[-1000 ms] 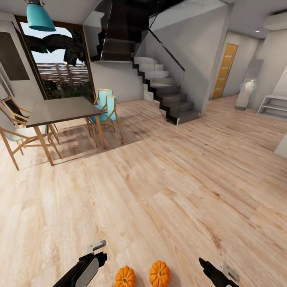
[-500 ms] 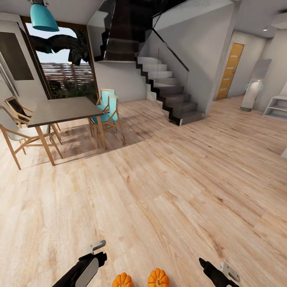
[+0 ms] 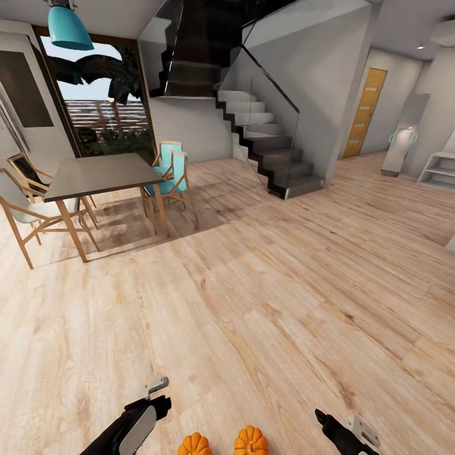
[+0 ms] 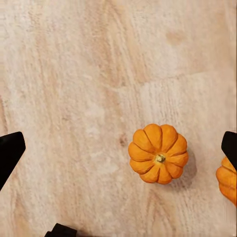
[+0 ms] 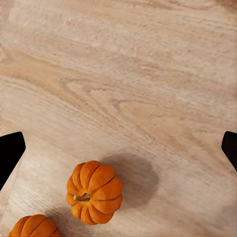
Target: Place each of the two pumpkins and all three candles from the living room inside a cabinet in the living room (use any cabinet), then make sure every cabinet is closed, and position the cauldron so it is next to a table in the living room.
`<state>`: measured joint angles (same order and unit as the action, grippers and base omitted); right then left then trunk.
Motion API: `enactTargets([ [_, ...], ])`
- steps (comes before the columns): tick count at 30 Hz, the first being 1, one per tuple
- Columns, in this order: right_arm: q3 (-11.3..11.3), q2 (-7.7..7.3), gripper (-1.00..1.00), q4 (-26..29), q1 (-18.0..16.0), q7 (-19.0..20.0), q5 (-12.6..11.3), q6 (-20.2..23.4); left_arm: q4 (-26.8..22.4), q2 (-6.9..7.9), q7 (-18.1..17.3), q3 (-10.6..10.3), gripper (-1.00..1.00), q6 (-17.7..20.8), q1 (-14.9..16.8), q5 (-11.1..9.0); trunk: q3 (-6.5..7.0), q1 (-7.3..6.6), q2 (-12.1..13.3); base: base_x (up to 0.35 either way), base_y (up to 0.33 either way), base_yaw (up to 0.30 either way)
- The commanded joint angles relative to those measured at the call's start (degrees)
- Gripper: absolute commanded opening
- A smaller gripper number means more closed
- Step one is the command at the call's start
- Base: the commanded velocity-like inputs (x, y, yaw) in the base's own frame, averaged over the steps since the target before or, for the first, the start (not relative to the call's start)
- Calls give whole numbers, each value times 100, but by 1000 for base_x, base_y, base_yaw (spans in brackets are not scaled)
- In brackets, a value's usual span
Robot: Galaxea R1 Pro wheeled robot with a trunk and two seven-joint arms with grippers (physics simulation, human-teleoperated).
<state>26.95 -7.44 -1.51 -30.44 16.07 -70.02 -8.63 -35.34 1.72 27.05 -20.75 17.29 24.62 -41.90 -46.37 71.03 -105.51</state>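
Two small orange pumpkins sit on the pale wood floor just in front of me, the left pumpkin (image 3: 194,444) (image 4: 158,153) and the right pumpkin (image 3: 251,440) (image 5: 95,191). My left gripper (image 3: 155,404) (image 4: 118,150) hovers above the floor to the left of the pair, open, with the left pumpkin between its spread fingertips in the left wrist view. To the right of the pair hangs my right gripper (image 3: 322,418) (image 5: 118,148), also open and holding nothing. Each wrist view catches the edge of the other pumpkin (image 4: 227,180) (image 5: 33,227).
A dark-topped table (image 3: 101,175) with wooden and teal chairs (image 3: 169,174) stands at the far left by a large window. A dark staircase (image 3: 265,142) with a glass side rises at the back. White shelving (image 3: 439,169) and an orange door (image 3: 363,110) are at the far right. Wide open floor lies between.
The camera has shifted, so the room slid slightly right and the pumpkins sit lower in the head view. Both grippers stay open and hold their places.
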Motion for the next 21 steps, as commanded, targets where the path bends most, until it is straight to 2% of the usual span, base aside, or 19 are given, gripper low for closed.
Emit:
enactTargets([
  [1, 48, 3, 100, -16, -6, 41, -55, -14, -51, 19, 17, -38, 100, 33, 17, -43, -5, -1, -2, 0, 0, 0],
  [3, 56, 9, 100, -16, -6, 45, -50, -28, -383, 141, -62, -24, 100, 229, 92, -85, -5, -1, -2, 0, 0, 0],
  [5, 66, 17, 100, -16, -6, 49, -44, -43, -972, 345, -97, 40, 100, 934, 140, -156, -5, -1, -2, 0, 0, 0],
  [6, 67, 18, 100, -16, -6, 50, -43, -46, -1141, 391, -103, 81, 100, 1164, 147, -185, -5, -1, -2, 0, 0, 0],
  [7, 75, 20, 100, -16, -6, 51, -41, -49, -1527, 470, -113, 254, 100, 1665, 157, -292, -5, -1, -2, 0, 0, 0],
  [9, 97, 26, 100, -16, -6, 53, -32, -48, -2210, 557, -123, 769, 100, 2539, 167, -583, -5, -1, -2, 0, 0, 0],
  [11, 162, 29, 100, -12, -6, 57, -12, -38, -2712, 593, -131, 1243, 100, 3233, 170, -838, -5, -1, -2, 0, 0, 0],
  [12, 230, 30, 100, -10, -6, 59, 12, -25, -2876, 602, -134, 1400, 100, 3471, 168, -914, -5, -1, -2, 0, 0, 0],
  [15, 474, 34, 100, -8, -6, 58, 108, 7, -3102, 617, -137, 1619, 100, 3793, 166, -1019, -5, -1, -2, 0, 0, 0],
  [18, 623, 38, 100, -8, -6, 55, 157, 31, -3169, 624, -138, 1677, 100, 3882, 166, -1050, -5, -1, -2, 0, 0, 0],
  [21, 672, 43, 100, -7, -6, 49, 173, 97, -3202, 628, -138, 1696, 100, 3911, 166, -1059, -5, -1, -2, 0, 0, 0],
])
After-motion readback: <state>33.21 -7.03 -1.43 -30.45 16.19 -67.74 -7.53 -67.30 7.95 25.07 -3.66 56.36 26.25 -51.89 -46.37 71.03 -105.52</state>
